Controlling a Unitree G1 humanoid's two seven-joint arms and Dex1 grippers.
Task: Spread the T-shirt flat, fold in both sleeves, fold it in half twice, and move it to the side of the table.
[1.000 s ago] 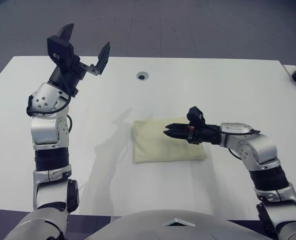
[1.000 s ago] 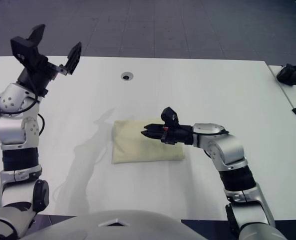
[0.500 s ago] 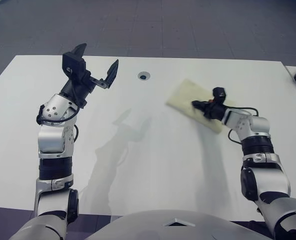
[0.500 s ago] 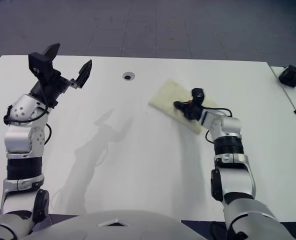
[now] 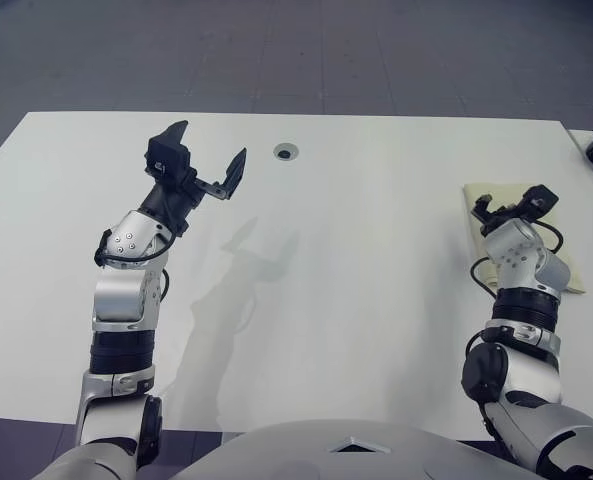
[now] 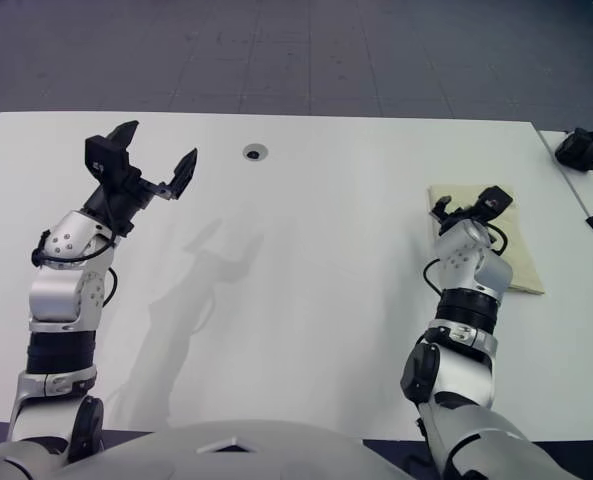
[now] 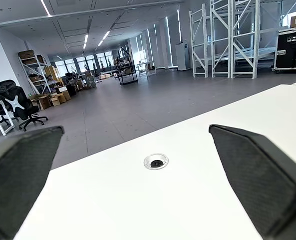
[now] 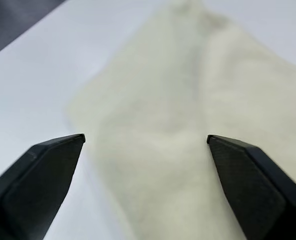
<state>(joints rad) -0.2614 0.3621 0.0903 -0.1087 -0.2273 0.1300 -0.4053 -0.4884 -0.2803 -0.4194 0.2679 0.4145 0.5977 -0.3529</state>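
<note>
T-shirt (image 8: 177,100) folded beneath right gripper (image 8: 145,137), spread wide, empty, left gripper (image 5: 213,140) raised, spread, empty

T-shirt (image 6: 521,262): on tabletop (image 5: 356,300), right edge. Right pincer (image 8: 145,137): just over T-shirt. Cable hole (image 5: 286,152): far centre. Left pincer (image 5: 211,142): above left half.

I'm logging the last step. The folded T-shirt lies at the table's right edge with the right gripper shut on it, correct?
No. The right gripper is open, fingers spread over the cloth, as the right wrist view shows. The folded T-shirt does lie at the table's right edge.
</note>
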